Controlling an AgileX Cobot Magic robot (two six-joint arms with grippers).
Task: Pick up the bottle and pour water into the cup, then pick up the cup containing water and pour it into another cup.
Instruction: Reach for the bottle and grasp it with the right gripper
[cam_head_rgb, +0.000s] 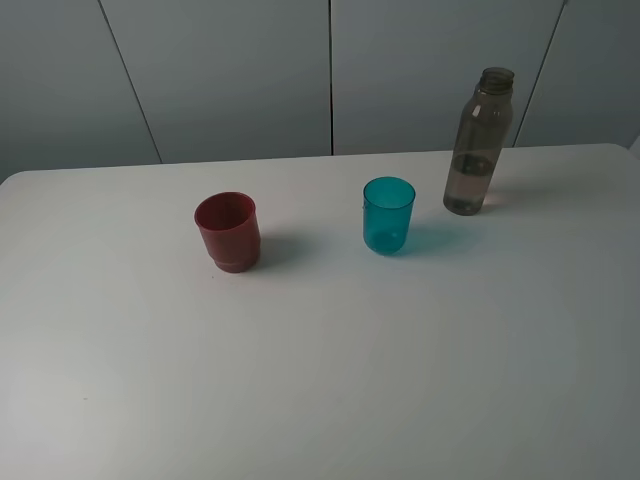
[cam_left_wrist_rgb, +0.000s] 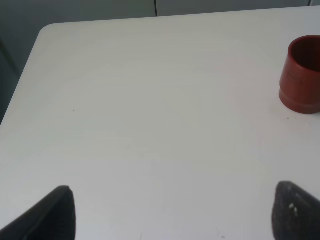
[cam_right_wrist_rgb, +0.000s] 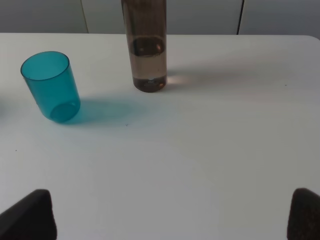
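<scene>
The smoky grey-brown bottle (cam_head_rgb: 480, 142) stands upright at the back right of the white table (cam_head_rgb: 320, 370), with some water in its lower part; its cap is off. The teal cup (cam_head_rgb: 388, 215) stands upright just left of it. The dark-red cup (cam_head_rgb: 228, 232) stands upright further left. Neither gripper shows in the exterior view. In the left wrist view my left gripper (cam_left_wrist_rgb: 172, 212) is open and empty, well short of the red cup (cam_left_wrist_rgb: 301, 75). In the right wrist view my right gripper (cam_right_wrist_rgb: 172, 215) is open and empty, short of the bottle (cam_right_wrist_rgb: 146, 47) and teal cup (cam_right_wrist_rgb: 51, 86).
Grey wall panels (cam_head_rgb: 330, 70) rise behind the table's far edge. The table's rounded back left corner (cam_left_wrist_rgb: 47, 30) shows in the left wrist view.
</scene>
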